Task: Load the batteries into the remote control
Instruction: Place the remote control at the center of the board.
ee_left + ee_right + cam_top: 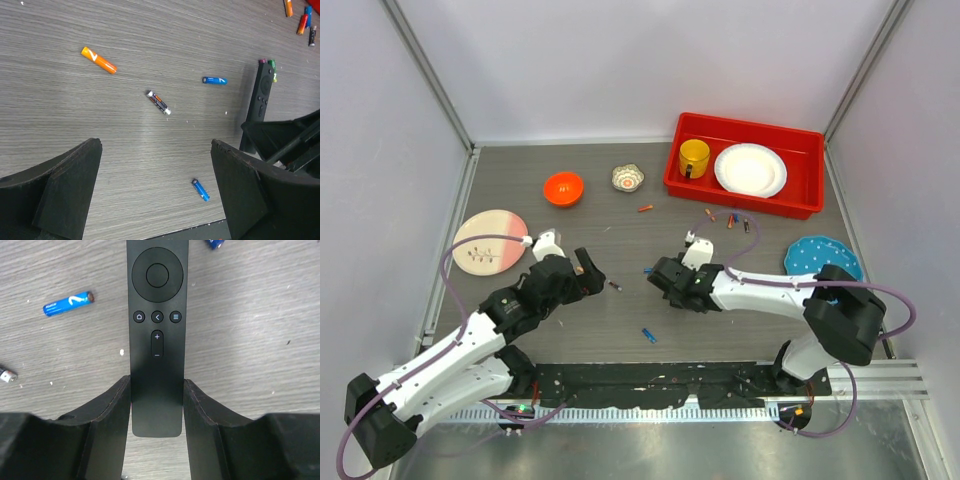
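Observation:
The remote control (156, 315) is a slim black bar held button face up just above the table, and its battery recess is not visible. My right gripper (156, 387) is shut on the remote's lower end, with a finger pressed against each long side. The remote also shows in the left wrist view (263, 92). My left gripper (156, 150) is open and empty above the table, left of the right gripper (662, 278). Loose batteries lie nearby: a dark one (158, 102), an orange one (99, 60), and two blue ones (215, 80) (200, 190).
More batteries (730, 220) lie in front of a red tray (800, 200) that holds a yellow mug and a white plate. An orange bowl (563, 187), a small foil cup (628, 178), a pink plate (488, 241) and a blue plate (823, 256) stand around the edges.

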Robot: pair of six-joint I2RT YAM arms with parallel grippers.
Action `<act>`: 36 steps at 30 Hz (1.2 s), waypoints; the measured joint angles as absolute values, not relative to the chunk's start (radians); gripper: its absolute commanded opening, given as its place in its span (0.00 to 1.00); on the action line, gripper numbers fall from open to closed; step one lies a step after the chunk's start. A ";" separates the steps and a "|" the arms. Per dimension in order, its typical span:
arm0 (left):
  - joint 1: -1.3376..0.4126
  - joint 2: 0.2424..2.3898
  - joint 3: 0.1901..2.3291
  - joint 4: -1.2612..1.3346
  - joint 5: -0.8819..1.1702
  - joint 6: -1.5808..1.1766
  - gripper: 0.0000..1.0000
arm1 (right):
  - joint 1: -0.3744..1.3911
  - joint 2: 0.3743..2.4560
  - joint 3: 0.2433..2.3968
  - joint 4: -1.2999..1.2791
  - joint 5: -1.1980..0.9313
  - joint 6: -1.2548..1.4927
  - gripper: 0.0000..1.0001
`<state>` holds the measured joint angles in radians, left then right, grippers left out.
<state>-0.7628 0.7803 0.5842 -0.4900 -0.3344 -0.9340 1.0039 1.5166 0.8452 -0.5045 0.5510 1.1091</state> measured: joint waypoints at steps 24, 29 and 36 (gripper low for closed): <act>-0.763 0.780 0.551 -0.484 -0.379 -0.970 0.93 | 1.148 1.710 1.000 -0.613 0.567 1.340 0.81; -0.763 0.791 0.551 -0.483 -0.374 -0.961 1.00 | 1.144 1.607 0.998 -0.669 0.606 1.312 0.89; -0.783 0.962 0.648 -0.450 -0.295 -0.872 1.00 | 1.138 1.191 0.994 -0.720 0.733 1.073 0.90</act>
